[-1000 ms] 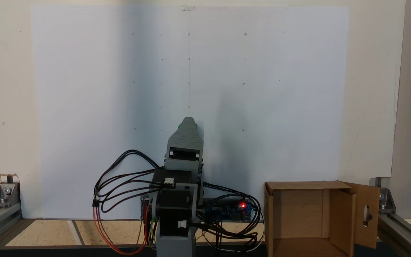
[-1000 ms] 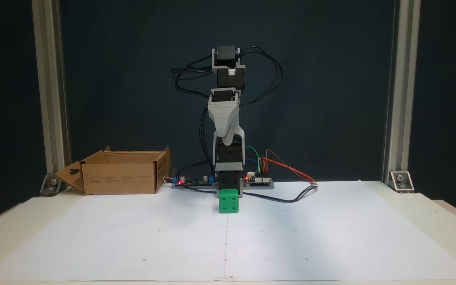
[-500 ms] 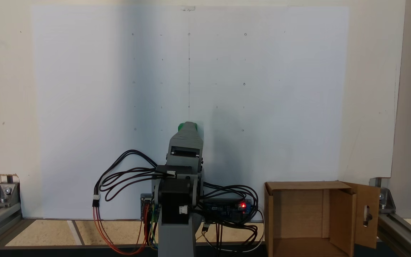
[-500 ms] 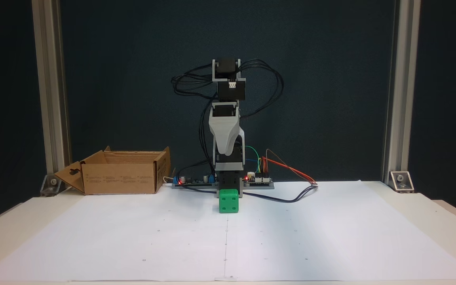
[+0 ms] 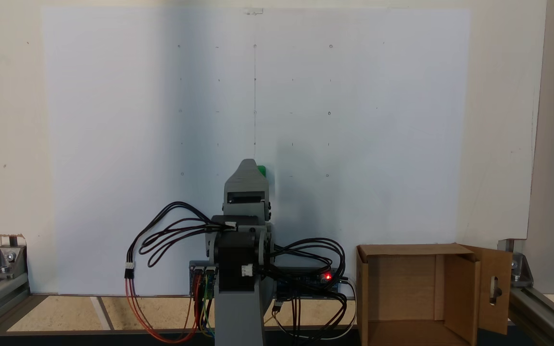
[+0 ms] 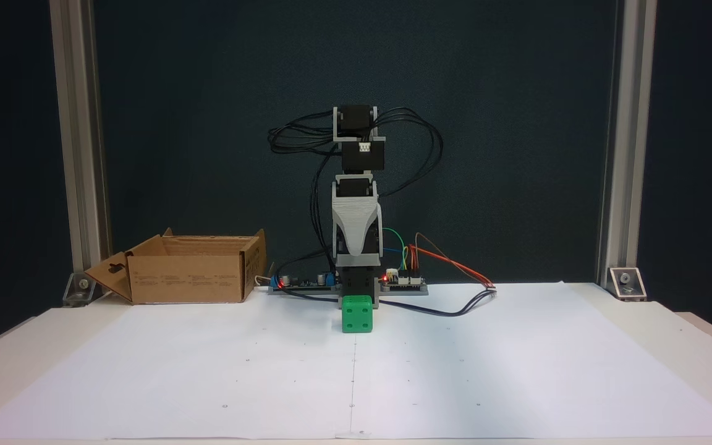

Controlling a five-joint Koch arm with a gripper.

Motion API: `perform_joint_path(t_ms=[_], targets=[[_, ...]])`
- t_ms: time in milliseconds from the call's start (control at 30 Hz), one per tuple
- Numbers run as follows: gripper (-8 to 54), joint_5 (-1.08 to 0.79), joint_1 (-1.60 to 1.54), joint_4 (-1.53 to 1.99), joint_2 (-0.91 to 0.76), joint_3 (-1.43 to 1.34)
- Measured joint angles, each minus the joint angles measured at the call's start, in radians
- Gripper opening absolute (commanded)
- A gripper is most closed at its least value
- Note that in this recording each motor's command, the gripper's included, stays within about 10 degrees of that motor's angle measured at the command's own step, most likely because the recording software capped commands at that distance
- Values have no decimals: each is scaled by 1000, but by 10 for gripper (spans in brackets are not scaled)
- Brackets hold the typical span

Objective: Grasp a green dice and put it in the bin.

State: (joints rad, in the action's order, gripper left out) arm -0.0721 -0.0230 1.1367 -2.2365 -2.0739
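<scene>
The green dice (image 6: 356, 314) rests on the white paper just in front of the arm's base. Seen from behind the arm, only a green corner of the dice (image 5: 261, 169) shows beside the grey gripper (image 5: 248, 164), which covers the rest. My gripper (image 6: 351, 250) points straight down and hangs a short way above the dice, apart from it. Its jaws line up one behind the other, so their state is unclear. The bin (image 6: 189, 284), a brown cardboard box with a slotted flap, stands at the back left. From behind the arm, the bin (image 5: 402, 250) is at the lower right.
Circuit boards with red lights (image 6: 402, 281) and looping cables (image 5: 161, 235) lie around the arm's base. Aluminium frame posts (image 6: 78, 154) stand at both sides. The white paper sheet (image 6: 486, 371) with small marks spreads out in front of the dice.
The arm has folded downward, and the gripper has come down closer to the dice. The dice and the bin have stayed put.
</scene>
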Motion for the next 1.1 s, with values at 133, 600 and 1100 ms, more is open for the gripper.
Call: perform_joint_path(t_ms=[133,600,1100], targets=[[456,-14,8,-29,26,-20],[456,-14,0,-156,55,-175],[450,-14,0,-304,120,-268]])
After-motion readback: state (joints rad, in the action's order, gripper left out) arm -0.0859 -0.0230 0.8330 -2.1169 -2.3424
